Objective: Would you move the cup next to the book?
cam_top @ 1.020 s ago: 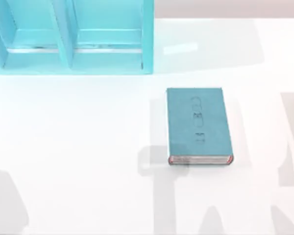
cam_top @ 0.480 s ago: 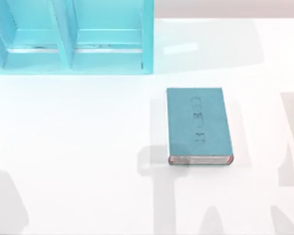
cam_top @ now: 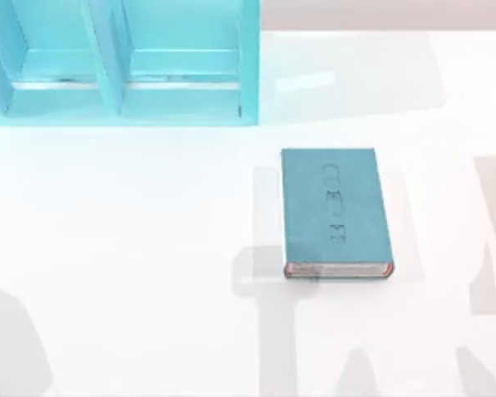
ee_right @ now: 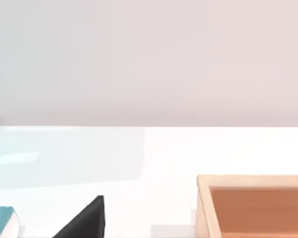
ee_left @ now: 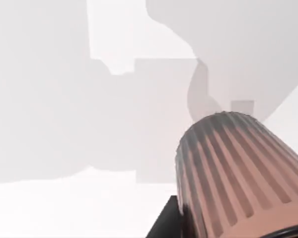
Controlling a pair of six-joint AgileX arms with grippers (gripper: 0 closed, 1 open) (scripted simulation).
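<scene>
The teal shelf unit [cam_top: 124, 62] stands at the table's [cam_top: 149, 248] far left. The left gripper [ee_left: 164, 225] carries the ribbed cup [ee_left: 233, 173] above the white surface — its jaws' spread I cannot tell. The book [cam_top: 335, 211] lies flat, right of centre. The right wrist view shows a dark fingertip [ee_right: 84, 220] of the right gripper — again, jaws I cannot tell — and a wooden tray [ee_right: 253, 206].

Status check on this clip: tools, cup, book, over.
Cup close against left tool's camera, grip unconfirmed. Book flat and closed, table bare around it. Right arm parked beside an orange tray.
</scene>
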